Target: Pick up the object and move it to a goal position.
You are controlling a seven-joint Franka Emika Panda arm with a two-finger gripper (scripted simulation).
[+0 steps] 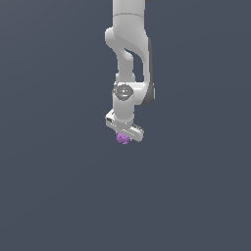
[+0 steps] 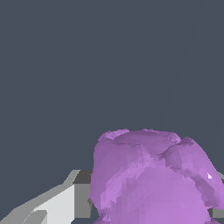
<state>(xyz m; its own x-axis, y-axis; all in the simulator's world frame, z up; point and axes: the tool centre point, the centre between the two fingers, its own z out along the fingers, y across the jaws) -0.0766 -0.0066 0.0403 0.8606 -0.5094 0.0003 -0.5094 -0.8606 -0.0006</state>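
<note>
Claw (image 1: 124, 136) at the lower end of the white arm (image 1: 128, 59), pointing down against a plain dark grey-blue backdrop. Seen in the exterior view as a short white crossbar, tilted, lower toward the exterior view's right. Clamped on the purple lump (image 1: 122, 139), which sits directly under that crossbar, near its middle, in contact with the claw. Lump bumpy, roughly round, much narrower than the crossbar.

Wrist view: one white-and-grey finger (image 2: 57, 205) visible beside the lump (image 2: 148, 183), touching its flank. Lump fills much of the frame close to the camera; surface faceted and knobbly. Opposite finger mostly hidden behind the lump; only a sliver of grey at the far edge. Remainder of the frame uniform dark grey-blue.
</note>
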